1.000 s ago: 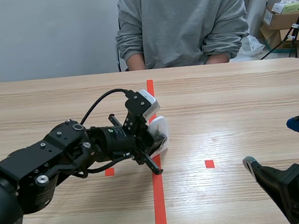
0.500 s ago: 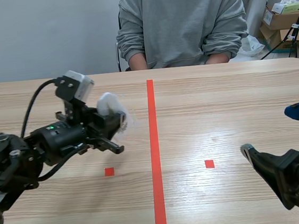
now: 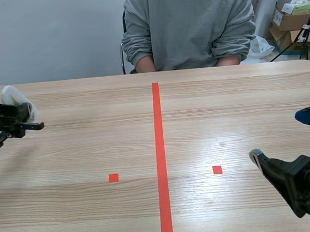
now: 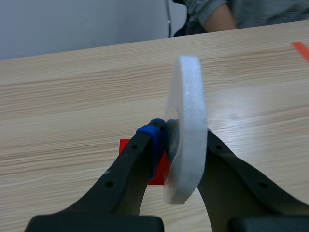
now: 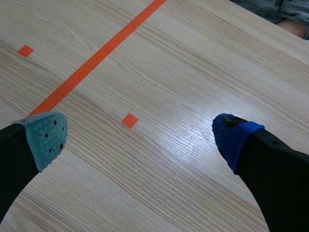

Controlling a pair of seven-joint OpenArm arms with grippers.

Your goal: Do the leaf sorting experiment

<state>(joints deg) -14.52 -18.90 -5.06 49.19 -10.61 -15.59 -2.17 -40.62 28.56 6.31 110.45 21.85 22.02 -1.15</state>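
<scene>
Left pincer [image 4: 182, 138]: mine, pinching the flat white foam oval [image 4: 186, 121] across its faces, blue pad [image 4: 153, 134] on one side.
Foam oval: held on edge above the wooden surface [image 3: 226, 108], far left of the long orange-red tape line [image 3: 161, 159].
Handling: looks light and stiff but easy to dent. I'd grip the flat faces near the rim with a soft squeeze.
Right pincer [image 5: 140, 140]: spread wide with nothing in it, low and right of the tape line.
Room: the surface's left edge is close, with open wood toward the tape line. A person in a grey sweatshirt [image 3: 189, 23] sits beyond its far end.
</scene>
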